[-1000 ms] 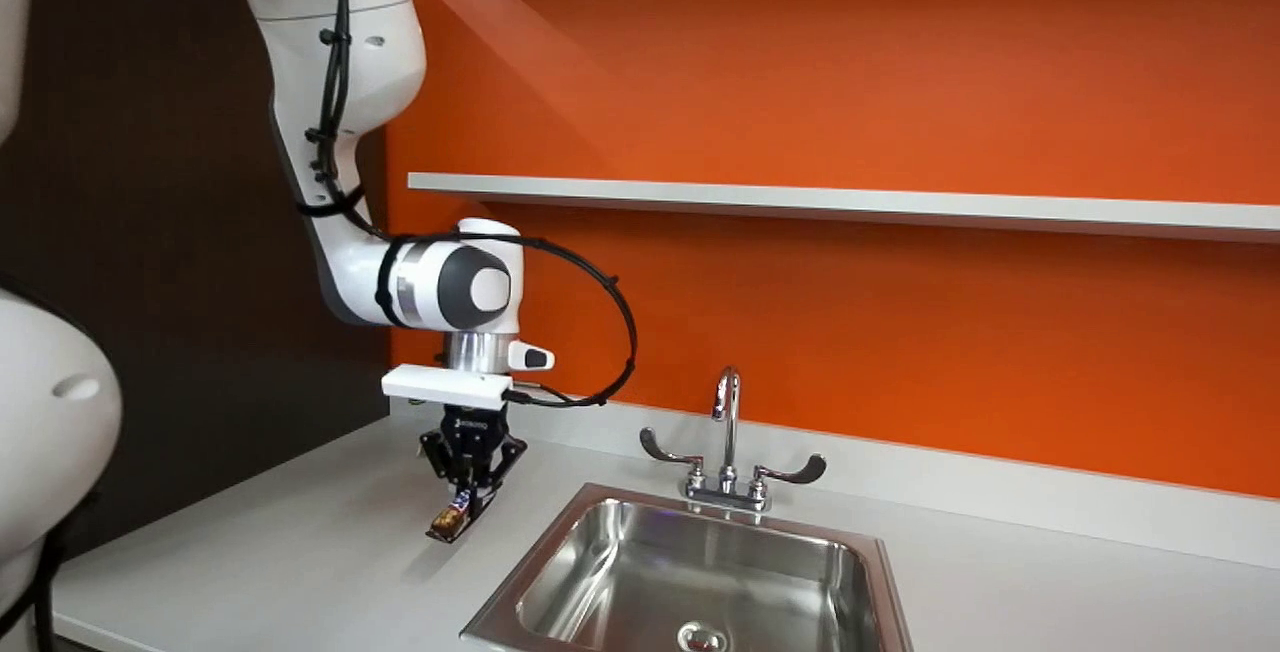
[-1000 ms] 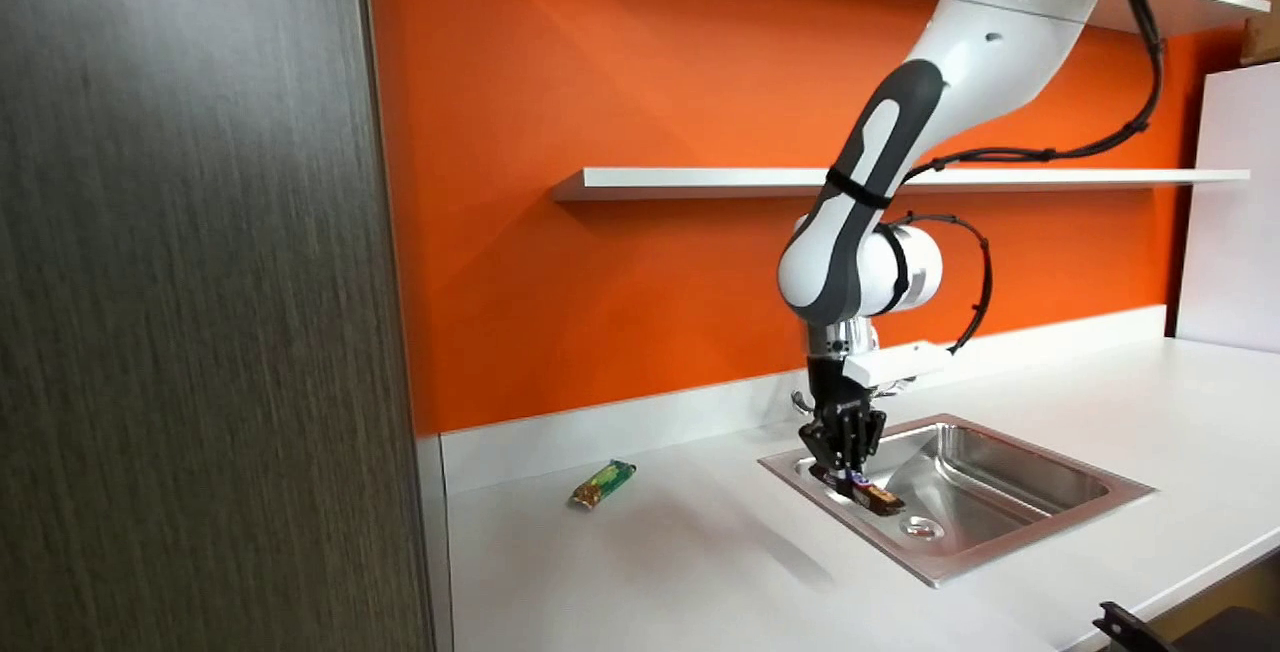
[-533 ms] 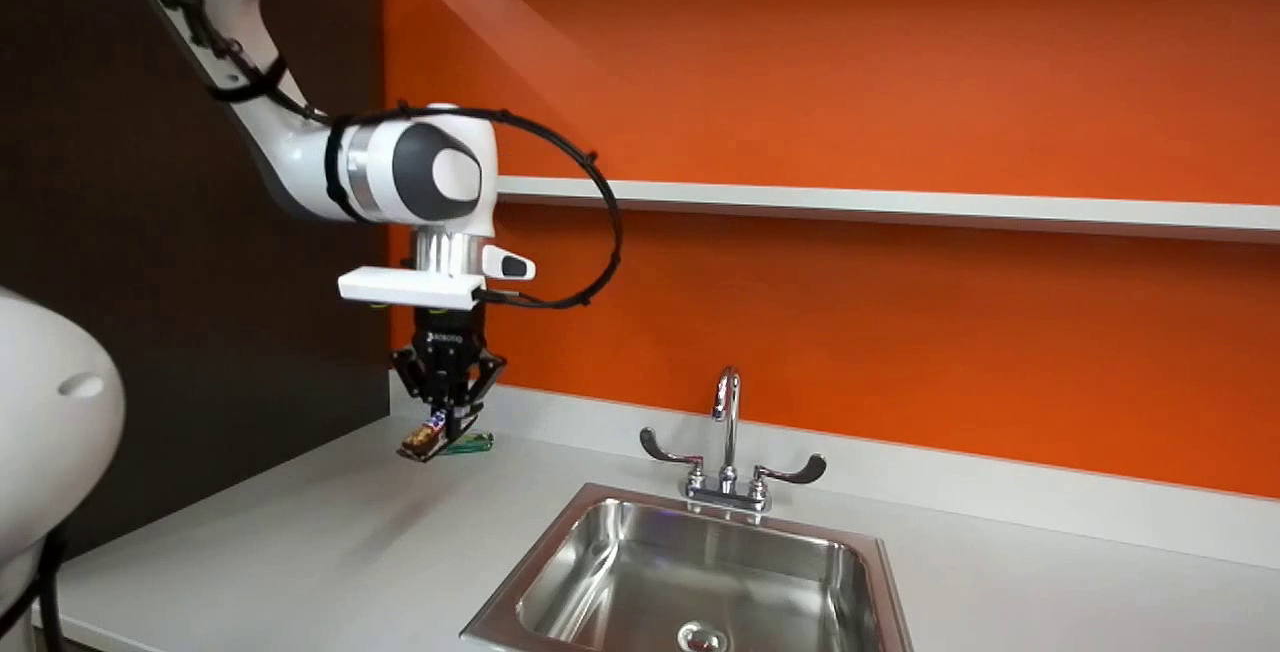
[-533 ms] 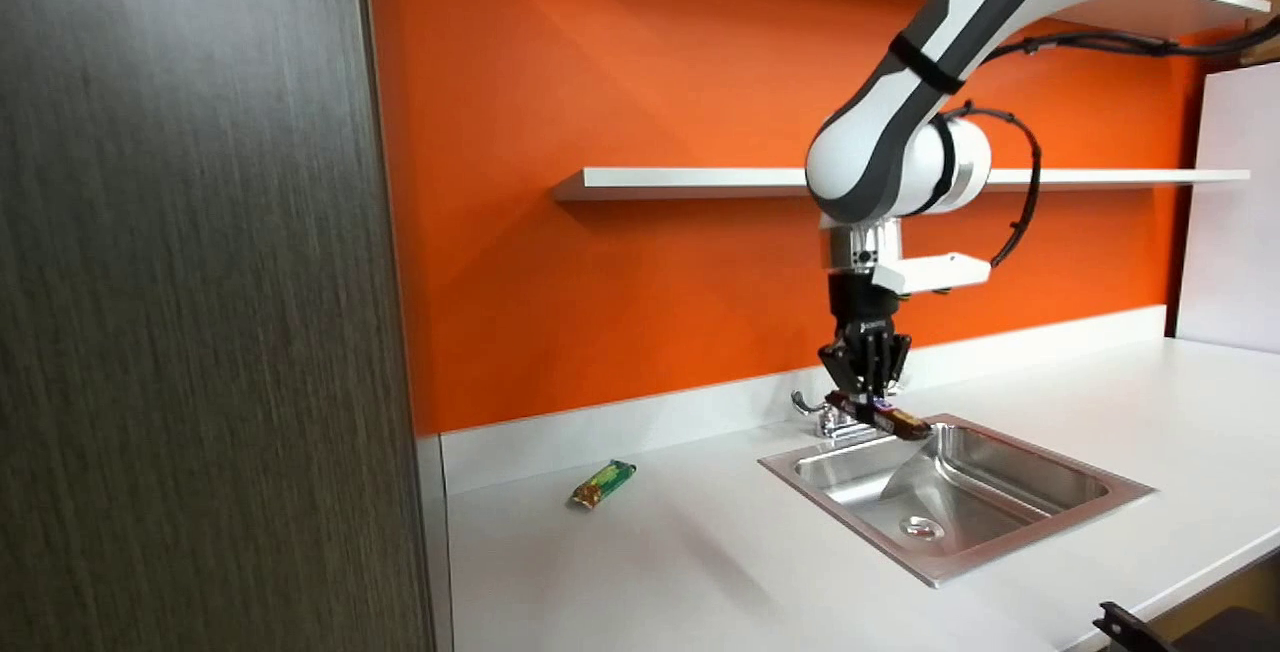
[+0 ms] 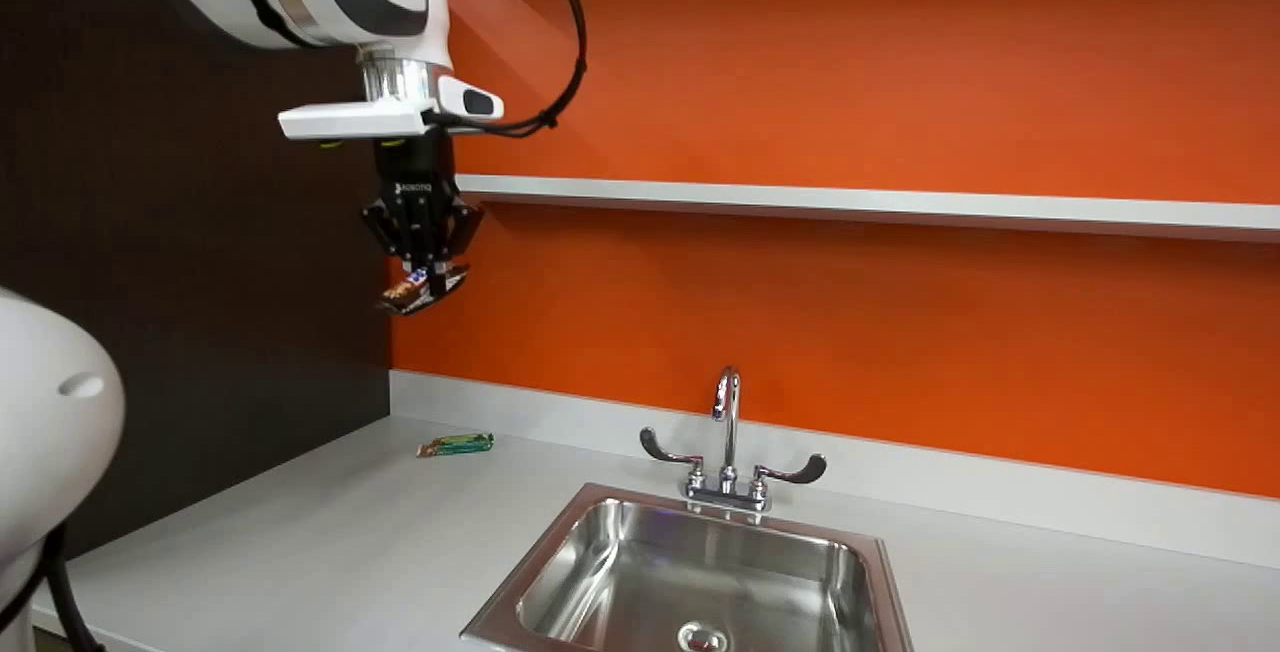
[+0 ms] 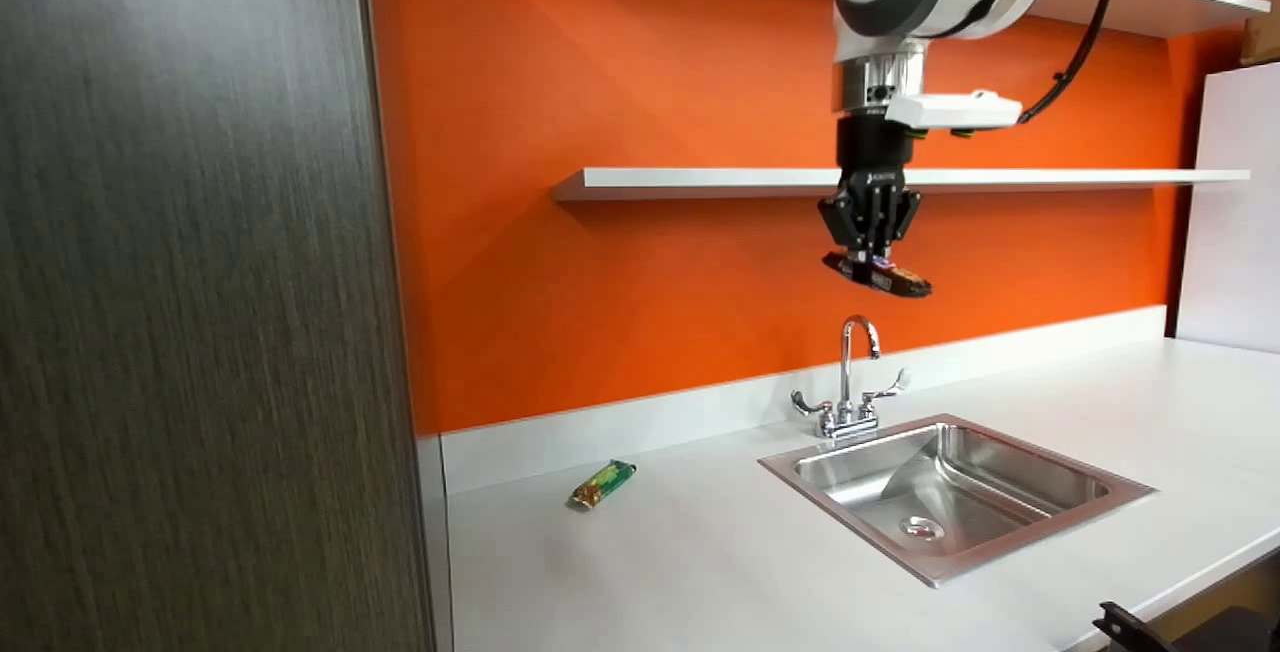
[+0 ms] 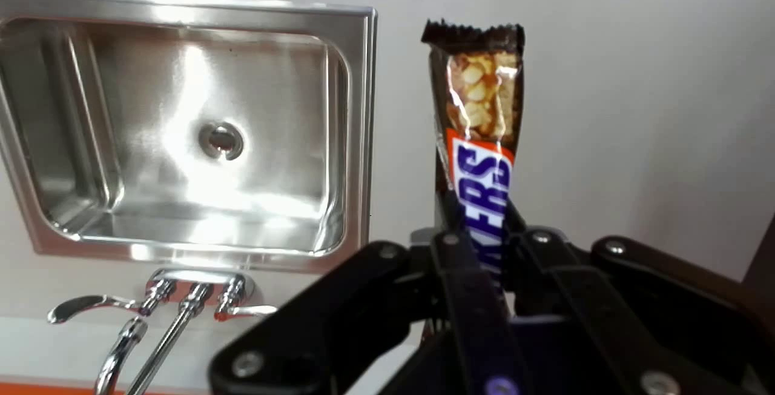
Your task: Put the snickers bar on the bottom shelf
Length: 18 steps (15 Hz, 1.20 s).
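"Claw (image 7: 482, 216) first. Where does it stand?"

"Apart from the orange wall (image 5: 880, 322), fairly high."

"And the bottom shelf (image 5: 868, 200)?"

"It runs along that wall, set back behind the claw and above its lower end. Everything turns on that difference in height: the next move probably needs more lift, then a push inward."

"Is the grasp loaded?"

"Yes, clamped on the Snickers bar (image 7: 481, 152) near its middle, so the bar is in mid-air, below the shelf's level and in front of it."

"Lying which way?"

"Directly beneath the claw, crosswise to it, long axis roughly square to the shelf's length; one end points toward the wall, the other away. That wallward end would likely meet the shelf's edge first."

"Its looks?"

"Glossy dark brown wrapper; a caramel-and-nut picture; a white label edged in orange-red, blue letters partly covered; last, a crimped, saw-toothed tip."
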Motion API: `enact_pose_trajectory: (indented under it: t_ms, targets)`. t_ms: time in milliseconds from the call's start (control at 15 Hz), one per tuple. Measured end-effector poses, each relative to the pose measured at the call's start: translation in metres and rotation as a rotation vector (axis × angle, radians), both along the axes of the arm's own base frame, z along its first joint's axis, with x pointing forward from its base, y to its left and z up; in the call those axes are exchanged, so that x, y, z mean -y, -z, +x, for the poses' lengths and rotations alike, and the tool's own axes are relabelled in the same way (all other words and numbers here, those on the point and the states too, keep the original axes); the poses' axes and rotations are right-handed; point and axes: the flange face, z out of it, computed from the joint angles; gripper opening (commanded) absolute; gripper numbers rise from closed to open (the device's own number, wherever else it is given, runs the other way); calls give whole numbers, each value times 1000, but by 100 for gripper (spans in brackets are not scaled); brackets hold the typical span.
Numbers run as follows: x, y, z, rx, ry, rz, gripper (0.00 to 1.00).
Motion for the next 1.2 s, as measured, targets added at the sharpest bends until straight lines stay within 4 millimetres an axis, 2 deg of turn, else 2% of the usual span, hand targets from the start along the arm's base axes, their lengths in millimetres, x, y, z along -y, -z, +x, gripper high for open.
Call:
enact_pose_trajectory:
  t_ms: [400, 667, 933, 1200]
  targets:
    - [-22, -95, 12, 177, 31, 3, 4]
    - [-35, -146, 30, 271, 55, 9, 4]
    - [-52, -170, 64, 317, 74, -31, 4]
    - [-58, -174, 112, 329, 101, -62, 4]
